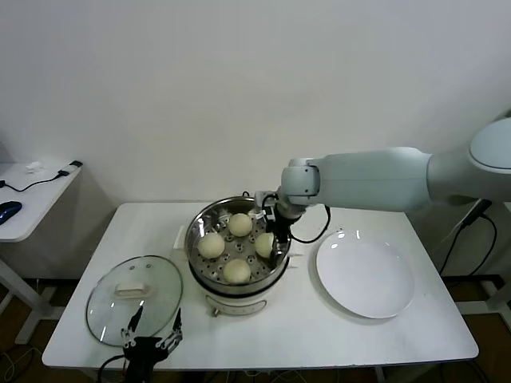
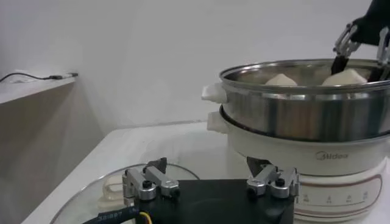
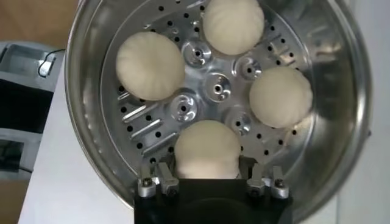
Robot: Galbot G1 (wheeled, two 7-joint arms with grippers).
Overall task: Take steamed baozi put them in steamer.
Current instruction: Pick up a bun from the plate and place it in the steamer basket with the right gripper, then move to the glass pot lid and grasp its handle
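The steamer [image 1: 194, 236] stands mid-table, a shiny pot on a cream base, with its perforated tray [image 3: 217, 89] showing. Four cream-white baozi lie on the tray: one at the back [image 1: 239, 224], one at the left [image 1: 211, 245], one at the front [image 1: 237, 271] and one at the right [image 1: 264, 244]. My right gripper [image 1: 276, 239] reaches down inside the pot's right side. In the right wrist view it [image 3: 206, 165] straddles the nearest baozi [image 3: 206, 146], open, with a thin gap each side; that bun rests on the tray. My left gripper [image 1: 152, 329] waits open, low at the table's front edge.
A round glass lid [image 1: 134, 297] lies flat left of the steamer, just beyond the left gripper [image 2: 208, 167]. A bare white plate [image 1: 365, 275] sits to the steamer's right. A side table with cables stands at far left [image 1: 32, 191].
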